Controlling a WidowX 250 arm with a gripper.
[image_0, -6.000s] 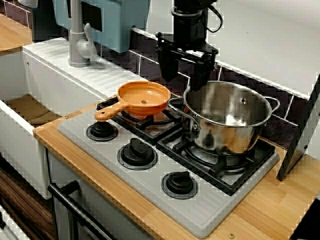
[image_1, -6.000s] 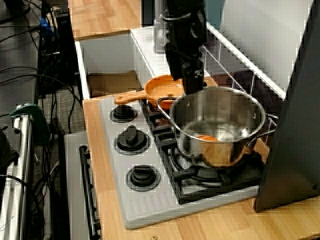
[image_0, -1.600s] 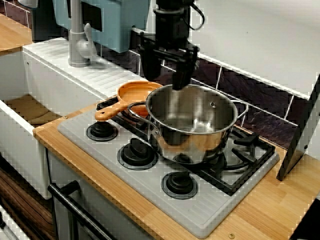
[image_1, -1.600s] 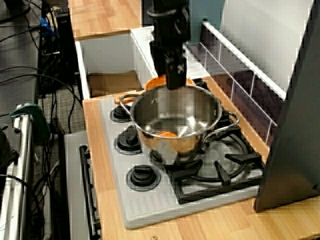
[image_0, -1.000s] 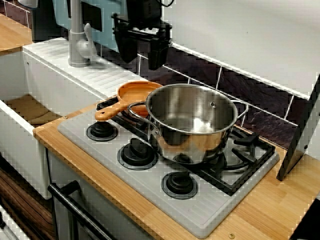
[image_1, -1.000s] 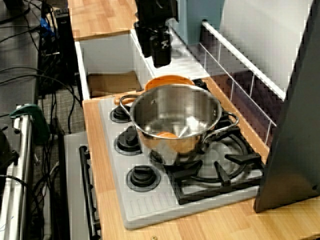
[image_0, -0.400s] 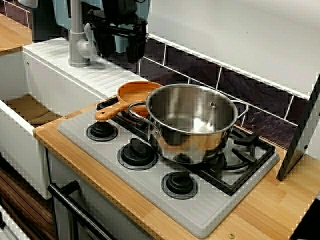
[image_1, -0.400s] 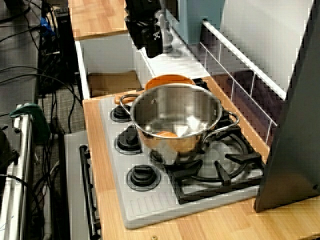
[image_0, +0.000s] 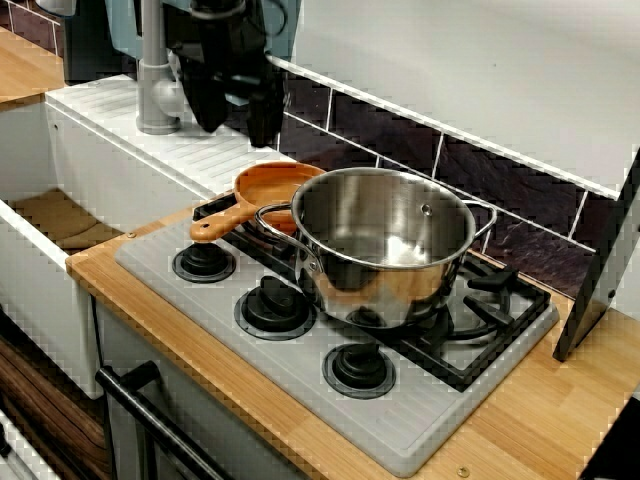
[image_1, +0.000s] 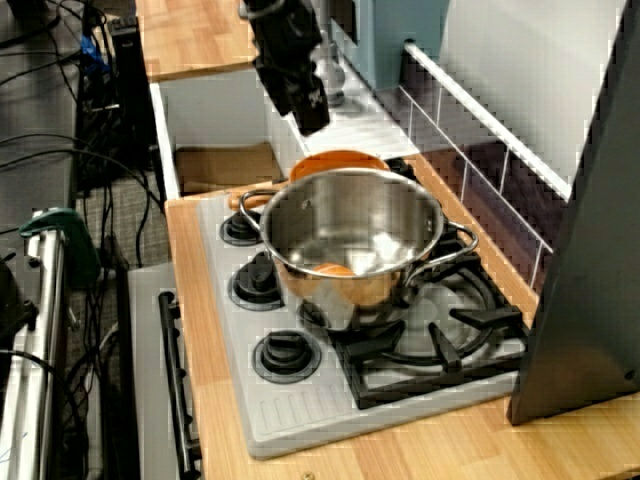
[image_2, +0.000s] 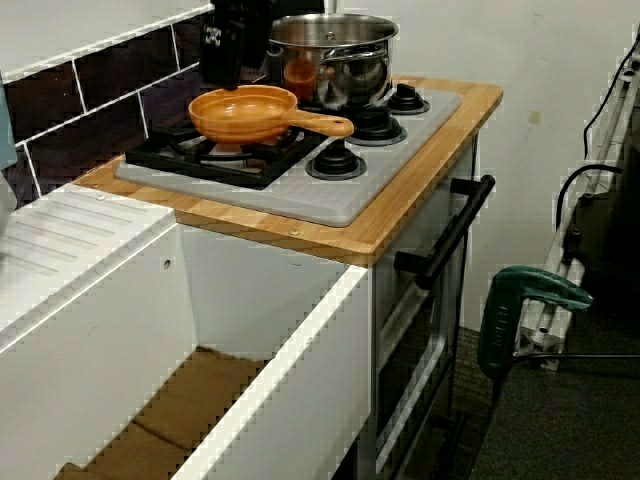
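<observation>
**While nothing is being held, going slow is helping**

As we are looking from the left in the view from the front, a tall grey metal faucet (image_0: 150, 80) is standing on the white ribbed drain board (image_0: 120, 120). Just to its right, the black gripper (image_0: 238, 122) is hanging in the air. Its two fingers are standing apart, and nothing is sitting between them. In the view from the knob side, the gripper (image_1: 308, 112) is leaning a bit, with its tips pointing down.

Below it and a little to the right, the round orange pan (image_0: 280, 190) is resting on the back left burner of the flat grey stove top (image_0: 190, 290). Its long handle is pointing out toward the front left. The gripper is hanging near the pan but is not touching it.

Right of the pan, the big shiny steel pot (image_0: 385, 250) is sitting on the black grate (image_0: 480, 330). It is so close to the pan that I cannot tell if they are touching. Three round black knobs (image_0: 275, 308) are lining up in front. At the far right, a dark flat board (image_0: 600, 270) is leaning on the wooden counter (image_0: 530, 420).

I am thinking the careful way here is moving slowly with wide fingers. That is giving room to the faucet on one side and the pot's rim on the other.
</observation>
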